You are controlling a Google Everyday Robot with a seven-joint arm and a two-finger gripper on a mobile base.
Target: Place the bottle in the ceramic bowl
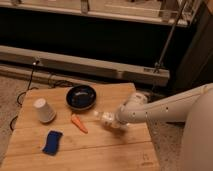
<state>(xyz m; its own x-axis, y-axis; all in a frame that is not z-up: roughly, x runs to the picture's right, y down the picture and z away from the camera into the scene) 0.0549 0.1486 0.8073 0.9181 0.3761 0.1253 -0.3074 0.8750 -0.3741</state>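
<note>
We see the tool [114, 121] clamped on the small slim white bottle [102, 117] beside the orange carrot [78, 123], mid wooden surface [100, 152]. Carrying step: next, lift it over the round dark ceramic bowl [81, 96].

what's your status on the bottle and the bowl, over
Status: gripper shut on bottle, just right of carrot. The bottle not yet in ceramic bowl, bowl empty. The carrot beside the path, not across it.
</note>
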